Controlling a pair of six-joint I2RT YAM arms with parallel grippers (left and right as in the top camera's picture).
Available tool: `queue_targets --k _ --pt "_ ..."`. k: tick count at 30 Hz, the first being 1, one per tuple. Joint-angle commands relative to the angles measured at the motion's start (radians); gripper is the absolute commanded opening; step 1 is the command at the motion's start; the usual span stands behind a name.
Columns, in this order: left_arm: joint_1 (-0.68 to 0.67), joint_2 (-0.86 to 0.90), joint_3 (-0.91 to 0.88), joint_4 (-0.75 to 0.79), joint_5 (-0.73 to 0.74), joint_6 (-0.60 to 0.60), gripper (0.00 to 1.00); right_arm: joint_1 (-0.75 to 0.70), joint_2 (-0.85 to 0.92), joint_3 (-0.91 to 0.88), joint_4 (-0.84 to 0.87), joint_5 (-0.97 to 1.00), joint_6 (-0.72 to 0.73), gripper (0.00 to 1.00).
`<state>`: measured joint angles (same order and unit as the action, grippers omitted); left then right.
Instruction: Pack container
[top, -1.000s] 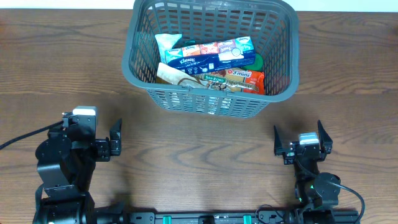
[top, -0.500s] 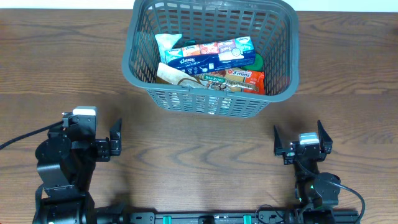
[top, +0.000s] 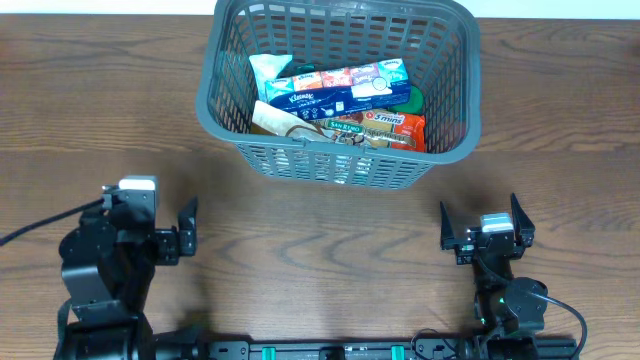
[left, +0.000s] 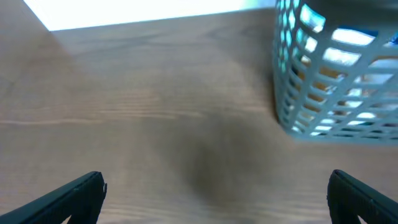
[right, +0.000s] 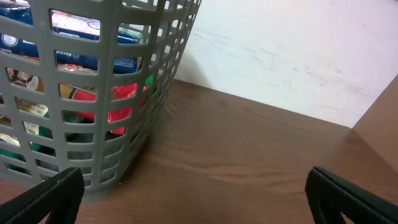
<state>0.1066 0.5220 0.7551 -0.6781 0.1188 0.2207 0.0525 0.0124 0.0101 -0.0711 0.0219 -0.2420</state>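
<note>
The container (top: 225, 118) is a large dark grey slotted basket at the table's far middle. It holds a blue Kleenex pack (top: 345, 88), a red and orange snack packet (top: 385, 127), a white pouch and something green. Its corner shows at the right of the left wrist view (left: 292, 93) and at the left of the right wrist view (right: 93, 155). My left gripper (top: 168, 240) is open and empty at the front left, well short of the basket. My right gripper (top: 485, 235) is open and empty at the front right.
The wooden table (top: 330, 250) spans the view, with its far edge against a white wall (right: 298, 56). Both arm bases stand at the front edge.
My left arm has shifted very slightly toward the front. The right arm and the basket have not moved.
</note>
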Motion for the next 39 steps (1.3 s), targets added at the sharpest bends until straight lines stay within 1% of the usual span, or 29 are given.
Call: queue_targets --k 1,3,4,8,11,15,20,23,26,28,32,35,39 --pt "-0.03 -0.079 -0.031 0.028 0.083 -0.039 0.99 -0.007 -0.007 -0.005 -0.002 0.0 0.017 0.99" --pt "-0.06 -0.129 -0.083 0.1 0.103 -0.04 0.99 -0.007 -0.007 -0.005 -0.002 0.0 0.017 0.99" --pt "-0.076 -0.157 -0.123 0.166 0.107 -0.04 0.99 -0.007 -0.007 -0.005 -0.002 0.0 0.017 0.99" --pt "-0.128 -0.251 -0.312 0.484 0.105 -0.039 0.99 -0.007 -0.007 -0.005 -0.002 0.0 0.017 0.99" --pt "-0.156 -0.319 -0.465 0.693 0.073 -0.04 0.99 -0.007 -0.007 -0.005 -0.002 0.0 0.017 0.99" --pt "-0.176 -0.402 -0.6 0.82 0.021 -0.039 0.99 -0.007 -0.007 -0.005 -0.002 0.0 0.017 0.99" --pt "-0.177 -0.517 -0.702 0.833 0.0 -0.039 0.99 -0.007 -0.007 -0.005 -0.002 0.0 0.017 0.99" --pt "-0.18 -0.52 -0.733 0.833 -0.005 -0.039 0.99 -0.007 -0.007 -0.005 -0.002 0.0 0.017 0.99" --pt "-0.183 -0.52 -0.752 0.824 -0.052 -0.044 0.99 -0.007 -0.007 -0.005 -0.002 0.0 0.017 0.99" --pt "-0.183 -0.52 -0.751 0.785 -0.099 -0.057 0.99 -0.007 -0.007 -0.005 -0.002 0.0 0.017 0.99" --pt "-0.183 -0.52 -0.751 0.674 -0.214 -0.135 0.99 -0.007 -0.007 -0.005 -0.002 0.0 0.017 0.99" --pt "-0.183 -0.52 -0.751 0.608 -0.211 -0.144 0.99 -0.007 -0.007 -0.005 -0.002 0.0 0.017 0.99" --pt "-0.183 -0.52 -0.751 0.609 -0.196 -0.144 0.99 -0.007 -0.007 -0.005 -0.002 0.0 0.017 0.99"
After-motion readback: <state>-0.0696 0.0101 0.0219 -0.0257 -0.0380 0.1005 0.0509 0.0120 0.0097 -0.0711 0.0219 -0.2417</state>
